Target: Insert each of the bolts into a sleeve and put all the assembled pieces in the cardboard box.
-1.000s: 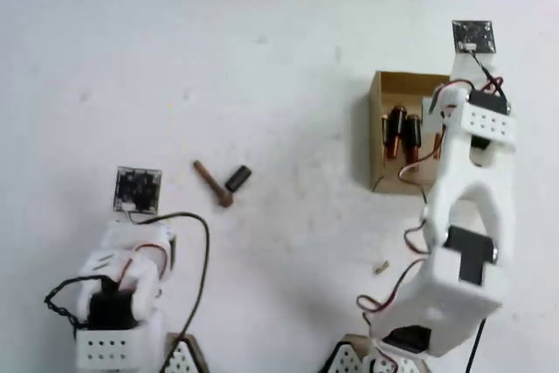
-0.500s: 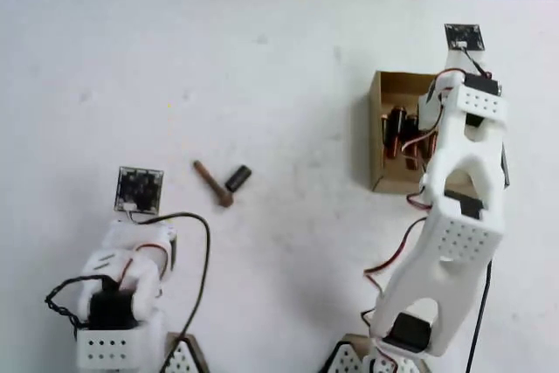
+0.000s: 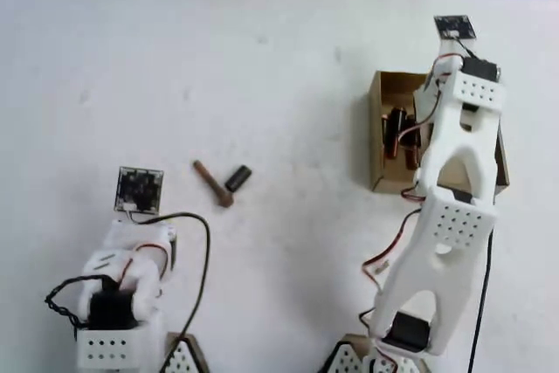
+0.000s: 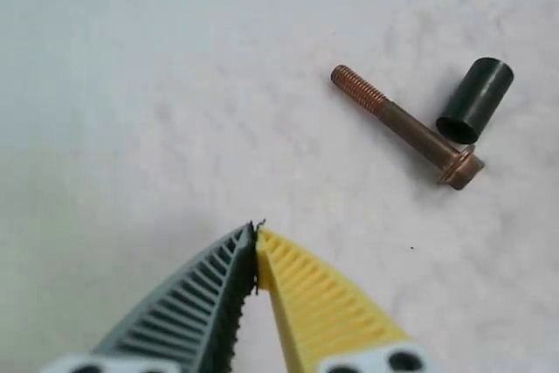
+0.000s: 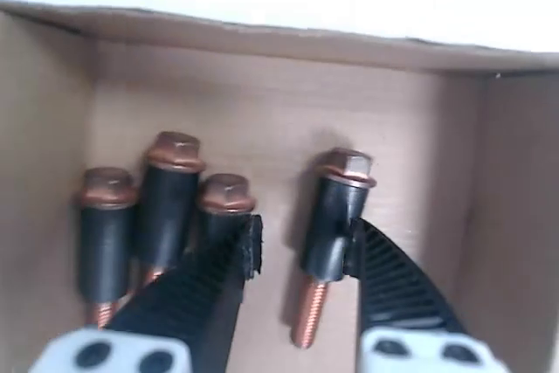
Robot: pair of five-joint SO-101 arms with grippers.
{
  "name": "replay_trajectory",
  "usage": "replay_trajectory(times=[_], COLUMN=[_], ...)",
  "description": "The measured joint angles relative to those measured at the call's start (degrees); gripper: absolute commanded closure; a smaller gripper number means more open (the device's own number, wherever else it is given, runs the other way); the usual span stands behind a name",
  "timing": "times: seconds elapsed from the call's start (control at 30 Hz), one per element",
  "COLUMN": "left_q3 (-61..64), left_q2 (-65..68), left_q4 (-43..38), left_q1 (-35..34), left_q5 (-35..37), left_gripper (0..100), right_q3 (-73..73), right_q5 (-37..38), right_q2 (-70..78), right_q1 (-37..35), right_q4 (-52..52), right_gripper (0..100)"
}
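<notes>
1. The desk [image 3: 288,85] was white, with an arm at each near corner.
2. The left arm [image 3: 118,303] sat folded at the near left. Its jaws were clenched on nothing, the grey and yellow tips meeting just above the bare desk.
3. A loose copper bolt [image 4: 406,124] lay flat on the desk, left of the middle and a little beyond the left arm. Its threaded end pointed far-left and its flanged head near-right.
4. A loose black sleeve [image 4: 474,100] lay on its side just right of that bolt, with its open end at the shank near the head. Whether the two touched could not be told.
5. The cardboard box [image 3: 377,128] stood on the right side of the desk, well apart from the loose bolt and sleeve.
6. The right arm [image 3: 450,207] stretched from the near right out over the box, covering most of its right half in the high view.
7. Three assembled pieces, each a bolt in a sleeve, lay side by side in the left part of the box: the first piece [image 5: 106,233], the second piece [image 5: 170,207] and the third piece [image 5: 225,203]. Their heads pointed to the far wall.
8. The right jaws were inside the box and released. A fourth piece [image 5: 334,216] lay between them, close against one jaw, with a clear gap to the other.
</notes>
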Motion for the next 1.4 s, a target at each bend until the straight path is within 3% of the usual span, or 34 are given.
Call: replay_trajectory(times=[0.47, 0.57, 0.8, 1.4], left_q3=[0.0, 0.0, 0.0, 0.0], left_q2=[0.0, 0.0, 0.0, 0.0], left_q4=[0.0, 0.0, 0.0, 0.0], left_q1=[-0.8, -3.5, -4.7, -4.7], left_q5=[0.0, 0.0, 0.0, 0.0], left_gripper=[98, 98, 98, 98], right_q3=[-25.9, -30.2, -32.4, -32.4], right_q5=[0.0, 0.0, 0.0, 0.0], right_q2=[0.0, 0.0, 0.0, -21.5], right_q1=[-8.6, -11.3, -16.2, -24.0], right_q4=[20.5, 20.7, 20.8, 21.0], right_gripper=[86.1, 86.7, 98.1, 95.4])
